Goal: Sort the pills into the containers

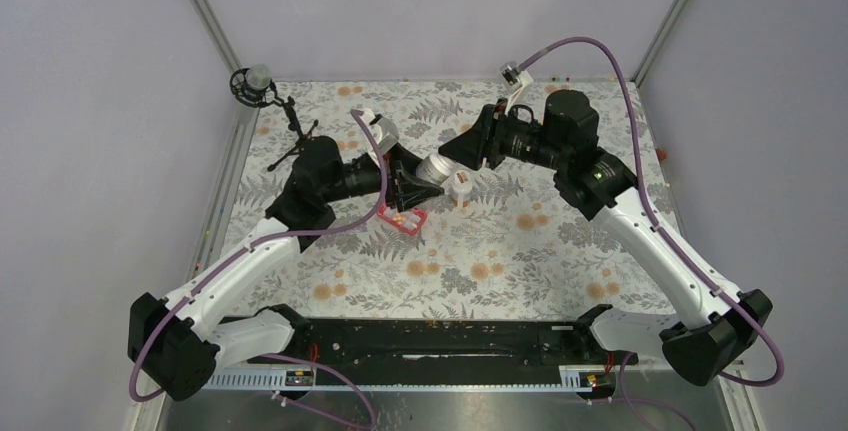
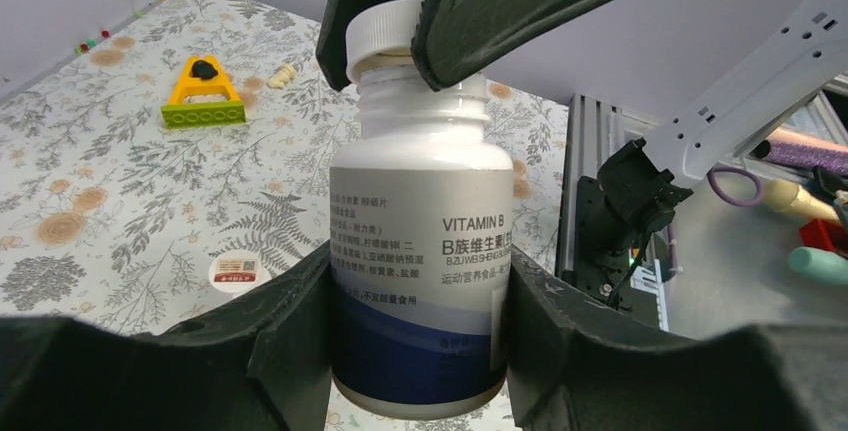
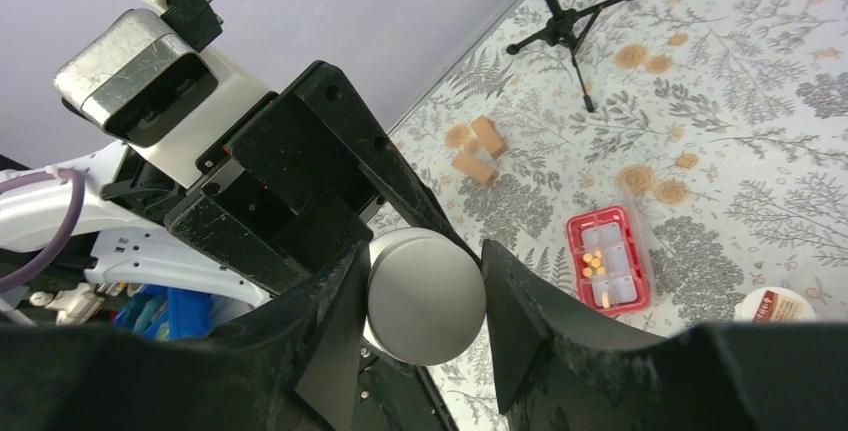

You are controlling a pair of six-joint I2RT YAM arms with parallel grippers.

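The red tray lies flat on the tabletop, just beside the left claw on its near side and touched by neither claw. It is a small rectangular plastic box with clear compartments, and tiny orange pills sit in some of them. The left claw is clenched on the body of a bottle, held off the tabletop: smooth white plastic, round, with a blue-banded "VITAMIN B" label. The right claw is clamped on the bottle's ribbed white cap, its matte black fingers pressing from both sides. A second small white bottle stands upright near the claws. A yellow wedge lies well apart on the flower-printed cloth covering the tabletop.
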